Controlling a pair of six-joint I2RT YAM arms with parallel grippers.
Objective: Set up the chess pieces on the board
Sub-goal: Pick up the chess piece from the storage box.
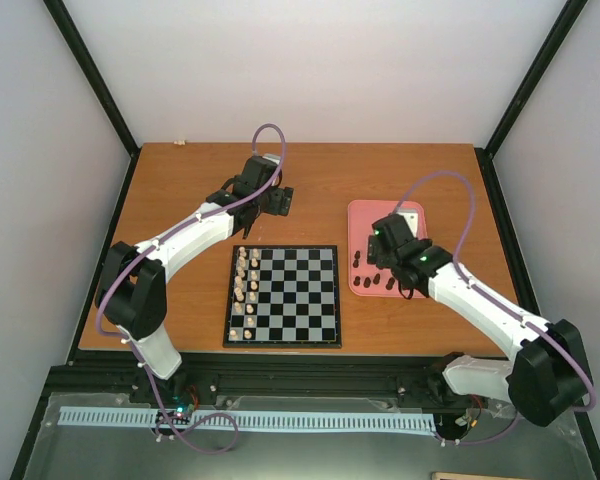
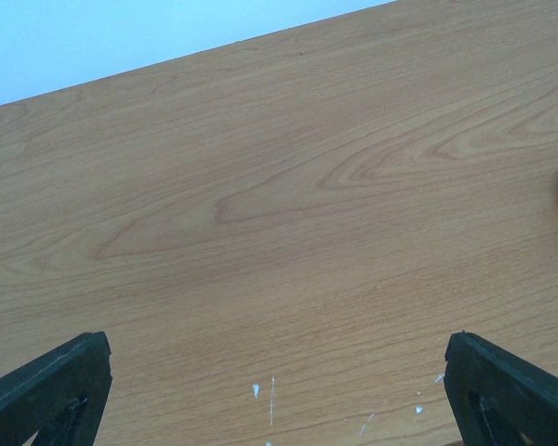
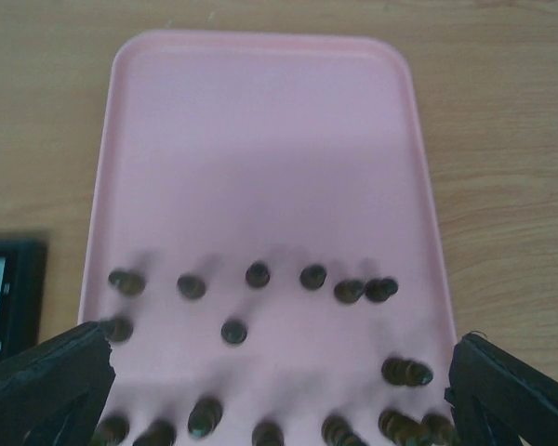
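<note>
Currently the board (image 1: 280,344) lies flat by the near edge of the table (image 1: 180,200), about midway between the left and right edges. Pale pieces (image 1: 246,285) stand in two files along its left side.

The dark chess pieces (image 1: 372,283) that can be seen are all on the pink tray (image 1: 365,212). It sits just beside the board, toward the right edge of the table. They are bunched in the tray's near half. In the right wrist view they (image 3: 258,274) form a loose row with more scattered below it, and the tray's far part (image 3: 260,139) is bare pink. A few near the tray's right rim look tipped over, though they are too small to be sure.

The right gripper (image 1: 385,250) hangs above the tray's near half. Its fingers are spread wide with nothing between them (image 3: 281,339), and the dark pieces lie below. One corner of the board shows at the left of that view.

The left gripper (image 1: 270,205) is over bare wood just past the board's far edge, toward the far edge of the table. It is likewise spread wide and holds nothing (image 2: 277,348).
</note>
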